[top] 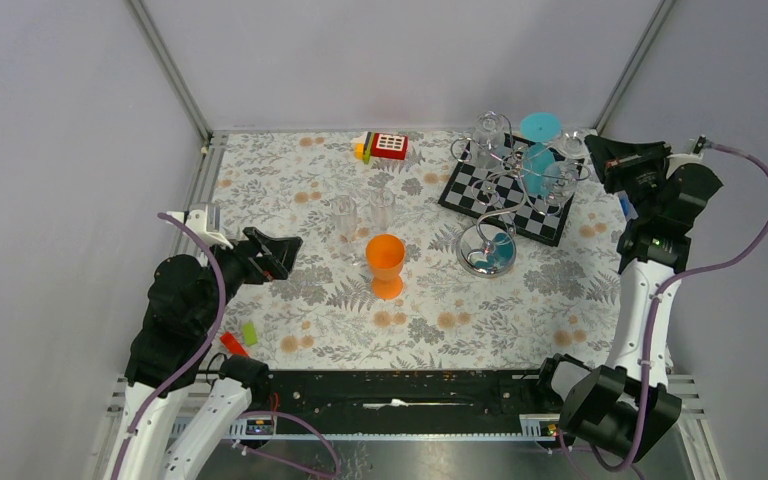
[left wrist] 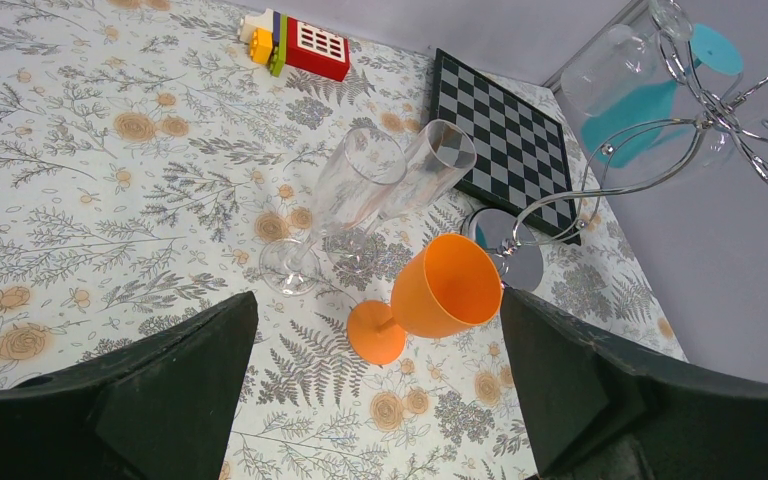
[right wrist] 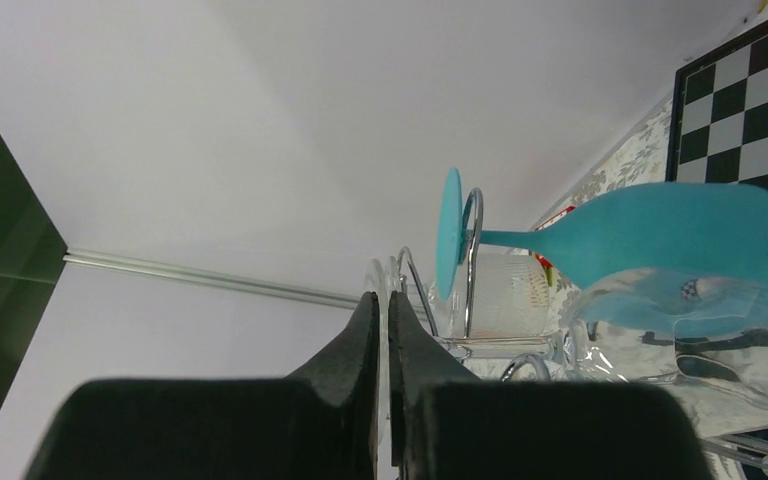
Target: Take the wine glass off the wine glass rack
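Since the right pincer (right wrist: 380, 305), jaws pressed together, sits just beside the rack (top: 472, 255) where the teal wine glass (right wrist: 660, 235) hangs foot-up, it should stay shut on the clear glass's foot and slide outward, while the left pincer (top: 290, 254) gapes wide.

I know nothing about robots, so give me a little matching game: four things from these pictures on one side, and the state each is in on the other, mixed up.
Things:
1. orange cup
2. teal glass
3. left gripper
4. right gripper

States:
A. shut
B. upright on the table
C. open
D. hanging upside down from the rack

Pairs: 1-B, 2-D, 3-C, 4-A
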Controlling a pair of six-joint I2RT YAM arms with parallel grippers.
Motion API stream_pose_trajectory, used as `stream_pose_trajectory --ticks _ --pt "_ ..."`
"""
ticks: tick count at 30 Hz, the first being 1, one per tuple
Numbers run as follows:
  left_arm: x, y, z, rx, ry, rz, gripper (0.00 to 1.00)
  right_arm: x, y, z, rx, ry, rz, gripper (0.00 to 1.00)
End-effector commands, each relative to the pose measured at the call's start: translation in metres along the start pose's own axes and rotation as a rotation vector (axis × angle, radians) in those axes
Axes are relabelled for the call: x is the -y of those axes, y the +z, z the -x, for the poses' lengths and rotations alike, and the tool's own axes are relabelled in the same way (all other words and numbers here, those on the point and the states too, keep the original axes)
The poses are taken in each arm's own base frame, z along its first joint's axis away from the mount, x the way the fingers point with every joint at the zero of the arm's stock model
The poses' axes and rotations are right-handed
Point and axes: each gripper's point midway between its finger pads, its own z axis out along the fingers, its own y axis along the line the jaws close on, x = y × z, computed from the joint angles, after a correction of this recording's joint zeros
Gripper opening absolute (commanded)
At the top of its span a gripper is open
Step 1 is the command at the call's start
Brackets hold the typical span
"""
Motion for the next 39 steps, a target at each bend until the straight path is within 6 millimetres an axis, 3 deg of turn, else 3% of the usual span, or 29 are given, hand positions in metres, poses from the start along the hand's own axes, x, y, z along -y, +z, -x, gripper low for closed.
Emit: stream_pose_trajectory --ticks 1,17,25,32,39 --pt "0.008 -0.002 0.014 0.047 0.008 -0.025 0.99 -0.031 0.001 0.019 0.077 -0.114 0.060 0.00" --pt "0.012 -0.005 0.019 0.055 0.013 -0.037 0.99 -0.018 -0.010 0.041 0.198 -0.154 -0.132 0.00" --pt "0.013 -0.009 0.022 0.067 0.011 -0.040 0.99 -0.021 -0.049 0.050 0.298 -0.269 -0.298 0.00" --pt "0.023 -0.011 0.024 0.060 0.021 -0.090 0.99 -0.028 -0.088 0.029 0.289 -0.311 -0.353 0.00" --pt "0.048 -0.010 0.021 0.035 -0.018 -0.223 0.99 -0.054 -0.120 -0.020 0.161 -0.283 -0.268 0.00"
